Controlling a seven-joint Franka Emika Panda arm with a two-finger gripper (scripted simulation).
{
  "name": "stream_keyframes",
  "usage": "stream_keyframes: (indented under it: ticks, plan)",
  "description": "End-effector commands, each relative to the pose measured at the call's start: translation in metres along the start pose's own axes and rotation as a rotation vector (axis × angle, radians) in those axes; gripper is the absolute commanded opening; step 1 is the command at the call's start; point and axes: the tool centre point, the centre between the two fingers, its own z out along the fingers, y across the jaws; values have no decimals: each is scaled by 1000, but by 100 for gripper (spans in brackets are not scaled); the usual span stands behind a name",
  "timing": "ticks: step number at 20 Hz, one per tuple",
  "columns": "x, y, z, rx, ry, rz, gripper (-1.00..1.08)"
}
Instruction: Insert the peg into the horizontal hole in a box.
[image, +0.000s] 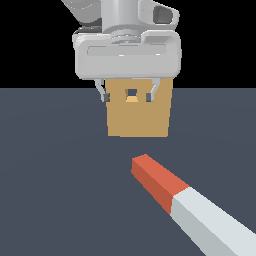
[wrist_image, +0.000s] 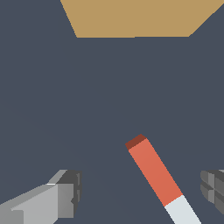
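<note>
A: Early going here. The peg (image: 185, 200) lies flat on the tabletop (image: 50, 175), nothing gripping it, so by my reckoning the task has barely started.

B: Agreed. The gripper (image: 128, 91) hangs up in front of the box (image: 140, 117) in the exterior view, jaws spread wide and empty. On the wrist view one finger (wrist_image: 61, 197) sits on each side of the picture with a broad gap between, and the peg's orange-red section lies in that gap, touching neither.

A: Where is the peg against the box?

B: Apart from it, out on the side of the box that faces the exterior camera. That face carries the hole (image: 131, 93), a small dark square seen between the fingertips.

A: And its heading?

B: Long axis flat on the tabletop, running diagonally. The orange-red end is the end nearer the box; the grey-white length trails away from it, off towards the exterior view's right. So it points roughly at the box but skewed, not square to the hole.

A: What's left, then?

B: Everything, I'd say: descend, close on the peg, lift, swing it into line with the hole, push it in.
</note>
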Motion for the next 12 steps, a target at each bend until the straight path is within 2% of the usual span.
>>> stream_keyframes:
  ticks: [1, 12]
  plan:
    - [0, 0, 0, 0, 0, 0, 100]
    - [-17, 6, 10, 1, 0, -52, 100]
